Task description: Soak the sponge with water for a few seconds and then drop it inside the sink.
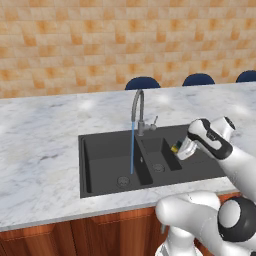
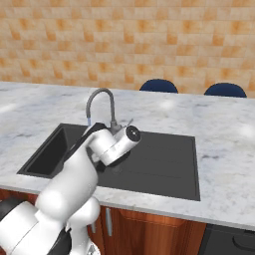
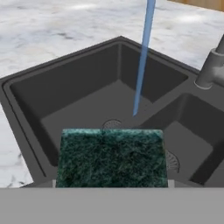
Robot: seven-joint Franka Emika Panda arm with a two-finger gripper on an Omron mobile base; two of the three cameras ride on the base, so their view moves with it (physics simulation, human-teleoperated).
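My gripper (image 1: 179,148) is shut on the sponge (image 1: 175,147), a dark green block with a pale yellowish edge. I hold it in the air over the narrower right basin of the black sink (image 1: 88,172), to the right of the faucet. In the hand view the sponge (image 3: 111,157) is large at the bottom, and its green face hides my fingertips. The water (image 1: 132,147) falls as a thin blue stream from the spout into the wide basin, left of the sponge and apart from it. Seen from the hand, the water (image 3: 142,57) lands beyond the sponge near a drain (image 3: 113,124).
A grey gooseneck faucet (image 1: 138,107) with a side lever stands behind the divider between the basins. White marble counter (image 1: 40,150) surrounds the sink, and a tiled wall rises behind it. Dark blue chair backs (image 1: 143,83) show past the counter's far edge. In the right base view, my arm (image 2: 84,169) covers the sink's middle part.
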